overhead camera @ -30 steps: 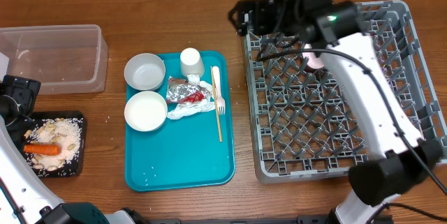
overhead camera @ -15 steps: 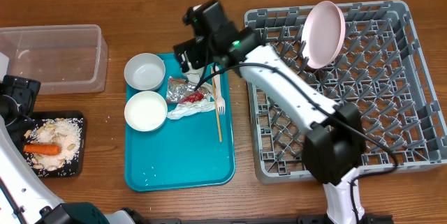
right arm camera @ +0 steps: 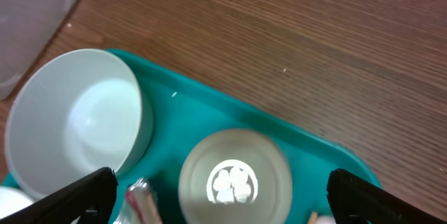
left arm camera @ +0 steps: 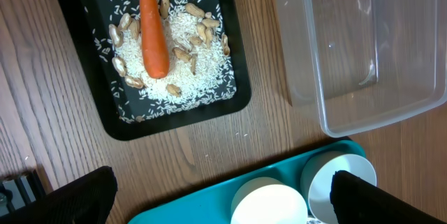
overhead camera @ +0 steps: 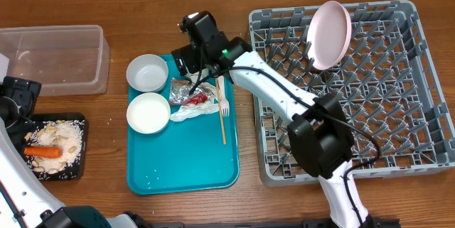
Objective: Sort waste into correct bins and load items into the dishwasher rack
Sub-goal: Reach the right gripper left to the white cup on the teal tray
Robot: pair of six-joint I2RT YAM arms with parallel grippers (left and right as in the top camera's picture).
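The right gripper [right arm camera: 221,178] hangs with its jaws spread wide and pinching nothing, directly above the small white cup [right arm camera: 234,182]. The cup sits at the 12 o'clock end of the large teal plastic tray [overhead camera: 185,157]. At the cup's 9 o'clock lies one small white bowl [overhead camera: 147,72], and a second small white bowl [overhead camera: 148,112] is at that one's 6 o'clock. A crumpled silver-and-red foil wrapper [overhead camera: 186,95] and a crumpled white paper napkin [overhead camera: 190,111] lie together at the cup's 6 o'clock, with the white plastic fork [overhead camera: 222,107] lengthwise just at their 3 o'clock side.

At the teal tray's 3 o'clock stands the large grey plastic dishwasher rack [overhead camera: 398,136]. The round white-pink plate [overhead camera: 332,35] stands on edge among its pegs near the 12 o'clock rim.

The left gripper [left arm camera: 222,182] is also spread and empty, over the wooden table [overhead camera: 128,8]. The flat black rectangular tray [left arm camera: 174,116] carries an orange carrot [left arm camera: 154,28], pale nut pieces [left arm camera: 188,53] and white rice crumbs [left arm camera: 188,77]. The clear rectangular plastic tub [overhead camera: 53,57] sits at that tray's 12 o'clock.
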